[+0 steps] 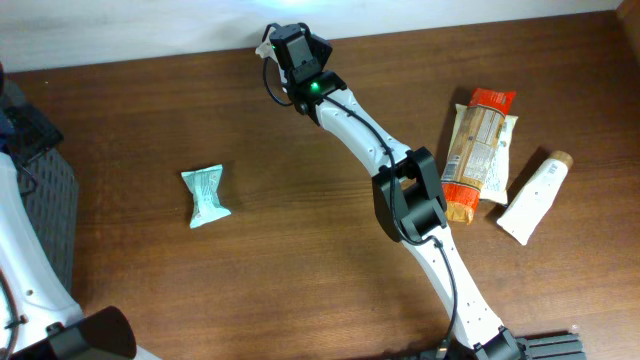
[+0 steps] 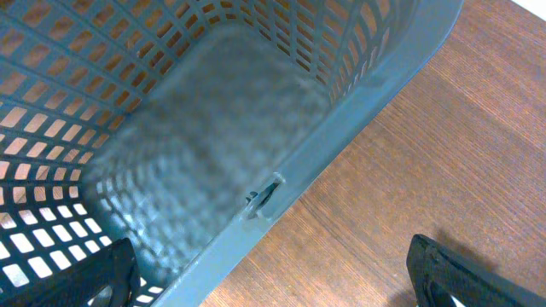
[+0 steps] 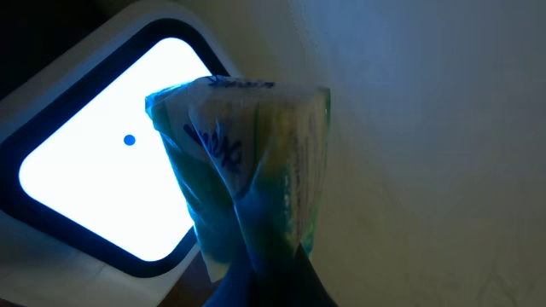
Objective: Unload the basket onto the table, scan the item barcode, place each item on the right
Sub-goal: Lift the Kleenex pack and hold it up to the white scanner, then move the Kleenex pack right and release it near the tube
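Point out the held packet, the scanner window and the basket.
packet (image 3: 243,170), right wrist view, its crinkled middle.
scanner window (image 3: 94,179), right wrist view, the lit glass.
basket (image 2: 375,89), left wrist view, its rim.

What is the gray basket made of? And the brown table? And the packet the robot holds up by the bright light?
The basket looks like matte blue-gray moulded plastic, because its walls are a neat grid of holes. The table looks like wood, or a wood-look top: it is brown with grain streaks and a slight sheen. The held packet is probably thin plastic film, since it looks folded and crinkly, though the dim light makes this hard to tell.
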You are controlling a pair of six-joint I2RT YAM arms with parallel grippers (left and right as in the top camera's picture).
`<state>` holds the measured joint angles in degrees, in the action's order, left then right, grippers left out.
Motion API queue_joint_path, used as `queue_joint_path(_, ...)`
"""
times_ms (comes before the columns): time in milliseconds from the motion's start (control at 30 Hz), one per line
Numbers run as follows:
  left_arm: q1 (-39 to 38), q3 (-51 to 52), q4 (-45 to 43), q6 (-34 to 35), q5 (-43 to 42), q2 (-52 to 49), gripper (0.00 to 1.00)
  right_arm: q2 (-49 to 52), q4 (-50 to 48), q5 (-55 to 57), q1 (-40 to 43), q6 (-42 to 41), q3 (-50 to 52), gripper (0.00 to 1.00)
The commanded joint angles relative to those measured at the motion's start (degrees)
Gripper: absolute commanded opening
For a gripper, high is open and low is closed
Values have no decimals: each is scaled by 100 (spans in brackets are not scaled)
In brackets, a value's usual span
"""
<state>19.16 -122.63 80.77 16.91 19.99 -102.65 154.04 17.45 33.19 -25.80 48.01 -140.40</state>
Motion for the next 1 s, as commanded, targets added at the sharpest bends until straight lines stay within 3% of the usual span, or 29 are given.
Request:
queue_joint_path(0, 13, -46, -11, 17, 39, 24, 99, 20, -72, 72, 31, 17, 37, 4)
queue_joint_path(300, 13, -46, -9, 15, 39, 24, 99, -2, -625, 267, 31, -13, 35, 4)
queue_joint_path(467, 13, -46, -9, 17, 39, 24, 99, -636, 28, 184, 44, -1150, 35, 4)
queue_joint_path(500, 13, -48, -9, 15, 39, 24, 99, -901, 341, 66, 48, -1390, 33, 4)
queue_joint_path(567, 13, -46, -11, 17, 39, 24, 99, -1845, 1606, -468, 55, -2730, 31, 4)
queue_joint_path(667, 13, -46, -9, 17, 39, 24, 99, -2520, 2555, -925, 170, -4087, 31, 4)
queue_joint_path(733, 13, -46, -11, 15, 39, 24, 99, -3023, 3753, -966, 415, -5278, 31, 4)
queue_joint_path(967, 13, -46, -9, 15, 39, 24, 99, -3008, 7818, -968, 2240, -8148, 142, 4)
